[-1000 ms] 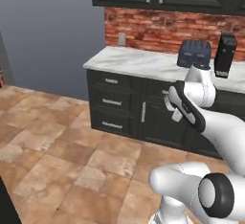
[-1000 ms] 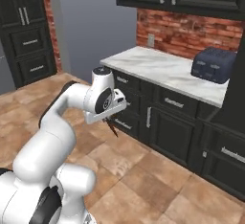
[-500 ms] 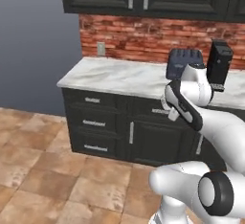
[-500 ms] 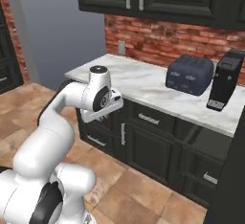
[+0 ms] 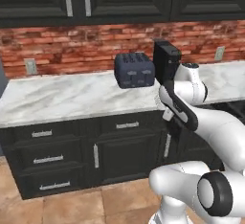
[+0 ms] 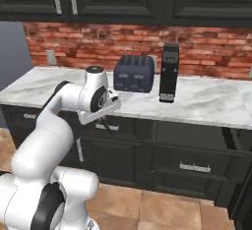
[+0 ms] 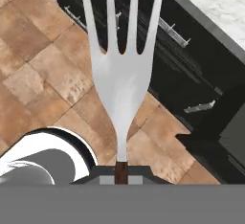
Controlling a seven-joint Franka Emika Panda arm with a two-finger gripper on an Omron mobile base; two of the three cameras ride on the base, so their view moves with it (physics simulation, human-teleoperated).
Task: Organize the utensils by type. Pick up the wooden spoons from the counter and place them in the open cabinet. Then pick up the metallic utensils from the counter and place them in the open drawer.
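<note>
We carry the fork (image 7: 120,74) by its dark handle in the fully closed tool (image 7: 121,170) — prongs toward the frame's top, over floor beside the desk (image 7: 215,7) — for drawer placement.

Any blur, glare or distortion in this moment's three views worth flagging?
Hand view: the fork looms huge and stretched by closeness, evenly lit, no glare. Left base view: sharp, flat lighting, soft sheen on the counter. Right base view: equally crisp; the toaster casts little shadow.
</note>
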